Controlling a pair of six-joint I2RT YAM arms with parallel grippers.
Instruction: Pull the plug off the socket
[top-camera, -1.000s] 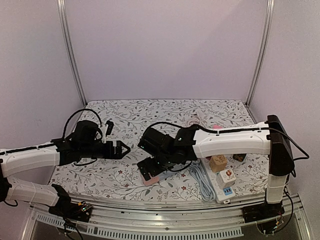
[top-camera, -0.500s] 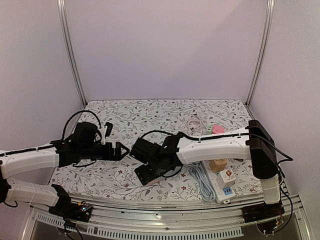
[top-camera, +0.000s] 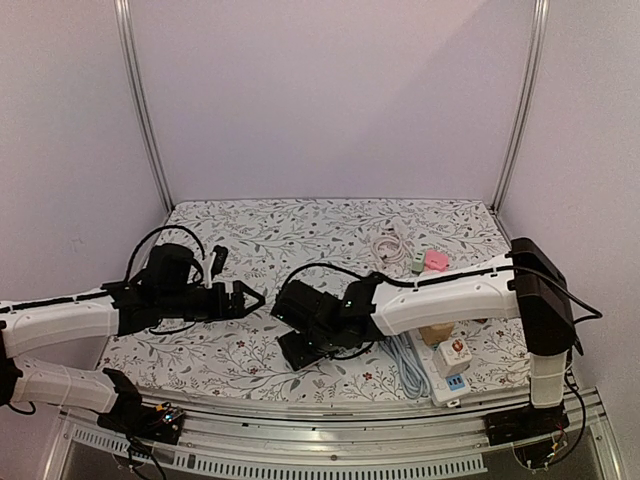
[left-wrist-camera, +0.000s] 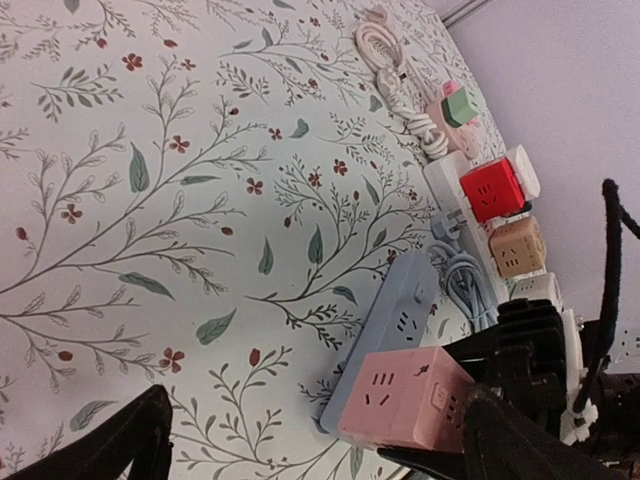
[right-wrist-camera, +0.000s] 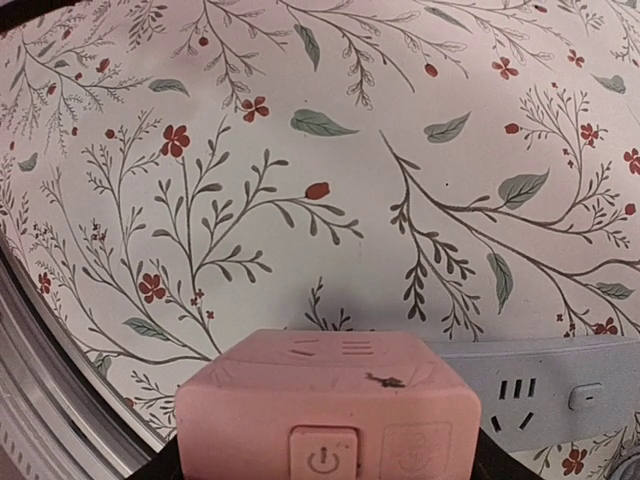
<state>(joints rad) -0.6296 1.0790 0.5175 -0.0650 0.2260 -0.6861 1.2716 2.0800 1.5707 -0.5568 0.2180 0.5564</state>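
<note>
- Now the right gripper (top-camera: 298, 350) is closed around the pink plug cube (right-wrist-camera: 325, 410). Its two black fingers press the sides of the cube at the bottom of the right wrist view.
- Compared with one second ago, the right arm is swung a little to the left and then partly back. The pink that showed under the gripper in the top view is now hidden by it.
- The cube sits at one end of the grey power strip (left-wrist-camera: 395, 305) and touches it. I cannot tell whether its pins are already out.
- The left gripper (top-camera: 250, 298) is almost where it was, with the jaws wide apart and nothing in them, near the strip but not on it.
- I judge that the pull is in progress. Since nothing holds the strip down, it may rise together with the cube.
</note>
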